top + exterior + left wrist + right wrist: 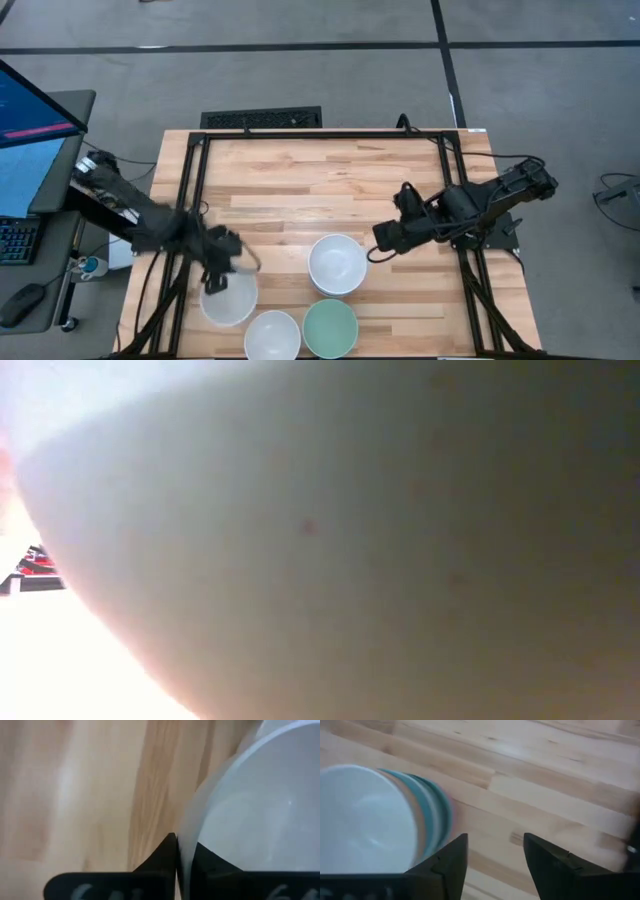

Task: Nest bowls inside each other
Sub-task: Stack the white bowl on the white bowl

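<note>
- High view: left claw [222, 275] grips the rim of a white bowl [229, 299] at lower left of the frame; a thin-rim pinch may slip or tip the bowl.
- Right claw [381, 243] is part open and empty, just beside the nested stack [337, 264] at centre; a sideways nudge could shift it.
- 2 more bowls, white [272, 335] and mint green [331, 328], sit at the bottom edge of the tabletop [320, 180].
- Low view is blocked by a pale bowl wall; the stack count is unreadable.
</note>
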